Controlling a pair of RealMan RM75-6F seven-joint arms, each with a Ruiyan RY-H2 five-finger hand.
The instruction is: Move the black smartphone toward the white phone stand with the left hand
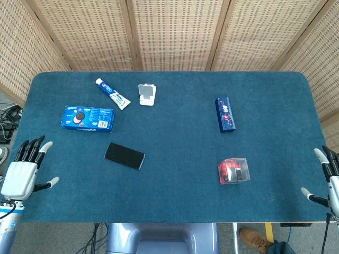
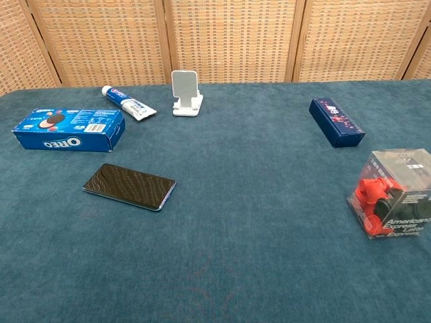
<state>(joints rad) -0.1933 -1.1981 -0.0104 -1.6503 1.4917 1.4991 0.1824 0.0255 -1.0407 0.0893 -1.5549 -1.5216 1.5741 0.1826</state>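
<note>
The black smartphone (image 1: 124, 155) (image 2: 129, 186) lies flat on the blue table, left of centre. Farther back stands the white phone stand (image 1: 147, 94) (image 2: 186, 93), empty. My left hand (image 1: 24, 170) hovers at the table's left front edge, fingers spread and holding nothing, well to the left of the phone. At the right front edge my right hand (image 1: 328, 177) shows only partly, its fingers apart and empty. Neither hand appears in the chest view.
A blue Oreo box (image 1: 88, 118) (image 2: 69, 128) lies behind the phone to the left, and a toothpaste tube (image 1: 113, 93) (image 2: 128, 103) lies beside the stand. A dark blue box (image 1: 225, 114) (image 2: 336, 121) and a clear box with a red item (image 1: 233, 170) (image 2: 395, 194) sit on the right.
</note>
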